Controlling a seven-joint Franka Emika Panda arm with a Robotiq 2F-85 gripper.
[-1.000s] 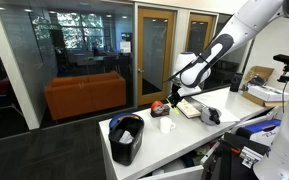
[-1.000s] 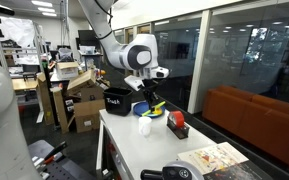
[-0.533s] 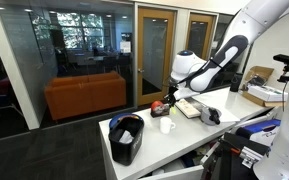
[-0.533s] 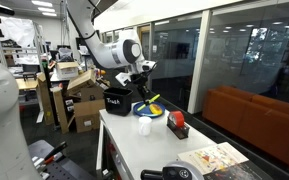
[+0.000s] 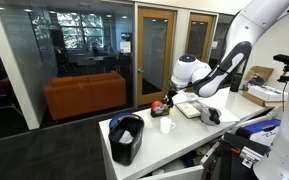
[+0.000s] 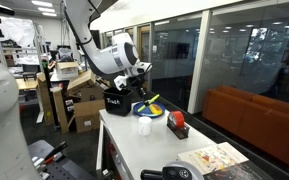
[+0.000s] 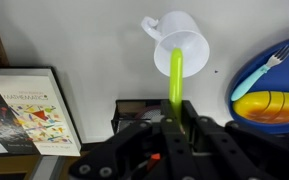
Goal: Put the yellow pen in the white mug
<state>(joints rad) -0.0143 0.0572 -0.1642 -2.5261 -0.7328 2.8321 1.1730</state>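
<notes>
In the wrist view my gripper [image 7: 176, 120] is shut on the yellow pen [image 7: 176, 78], which points straight out from the fingers. The pen's far tip overlaps the mouth of the white mug [image 7: 182, 45], seen from above with its handle at the upper left. In both exterior views the gripper [image 5: 170, 98] [image 6: 143, 88] hangs above the mug [image 5: 166, 125] [image 6: 144, 126], which stands upright on the white table. The pen can be made out in the exterior views.
A blue plate [image 7: 269, 85] [image 6: 151, 110] with yellow food and a blue fork lies beside the mug. A picture book [image 7: 22, 105] lies on the other side. A large black bin [image 5: 126, 138] stands at the table's end, and a red object [image 6: 177, 122] near the plate.
The arm has swung over the last second, carrying the wrist and the held pen sideways towards the spot above the mug. The jaws have stayed shut on the pen.
</notes>
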